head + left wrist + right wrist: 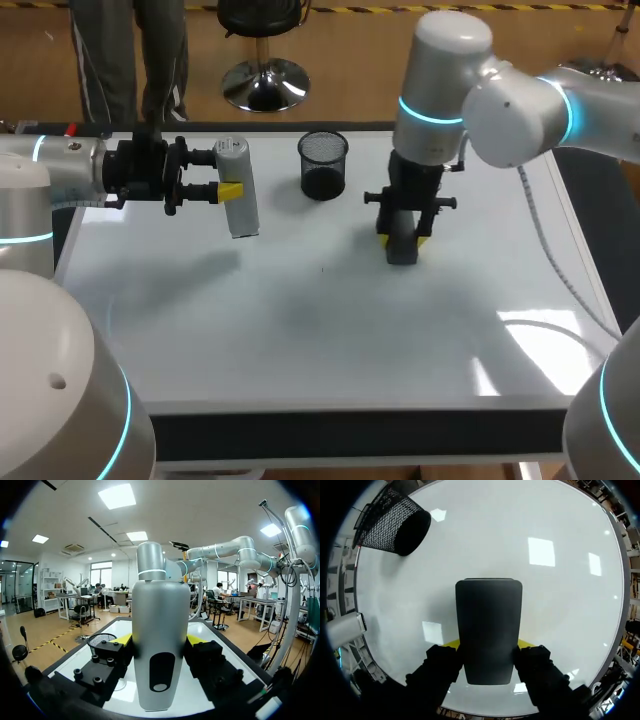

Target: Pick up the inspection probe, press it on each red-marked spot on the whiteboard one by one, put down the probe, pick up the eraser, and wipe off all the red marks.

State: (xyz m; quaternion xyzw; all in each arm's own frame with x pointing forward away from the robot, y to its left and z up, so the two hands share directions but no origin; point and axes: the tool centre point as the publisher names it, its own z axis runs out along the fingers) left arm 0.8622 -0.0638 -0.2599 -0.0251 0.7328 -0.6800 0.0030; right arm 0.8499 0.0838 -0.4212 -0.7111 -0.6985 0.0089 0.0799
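Your left gripper (218, 175) is clamped on the grey inspection probe (240, 212). Both yellow tips press its sides, holding it upright over the back left of the whiteboard (330, 330). Your right gripper (403, 238) is closed on the dark eraser (489, 625), down at the board's middle, near the black mesh cup (323, 165).

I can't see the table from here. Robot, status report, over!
Left pincer shut on probe. Right pincer shut on eraser, low over board. No red marks visible. Cup behind, apart from both.
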